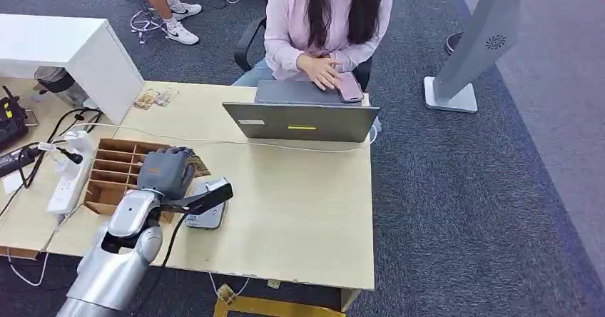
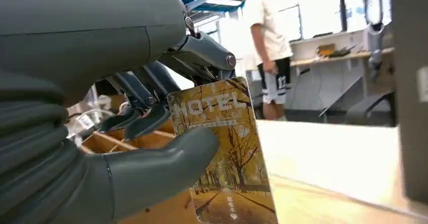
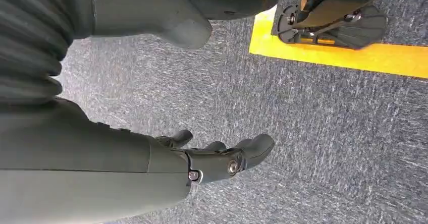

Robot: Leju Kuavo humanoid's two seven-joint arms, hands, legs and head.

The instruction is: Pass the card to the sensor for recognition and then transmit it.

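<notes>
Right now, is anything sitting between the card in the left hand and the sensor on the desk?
Nothing visible does. The left hand pinches the hotel card above the wooden divider tray, and the grey sensor lies just beside the hand on the bare desk. The laptop sits farther back, out of the path.

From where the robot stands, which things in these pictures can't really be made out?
- The card: left wrist view, the left hand's thumb covers its middle and the picture's edge cuts its end off.
- The sensor: head view, a dark part of the wrist lies across it.
- The wooden box: head view, the left hand hides some compartments, and what lies inside is too small to tell.
- The right hand: right wrist view, fingers partly curled, carpet beyond.
</notes>
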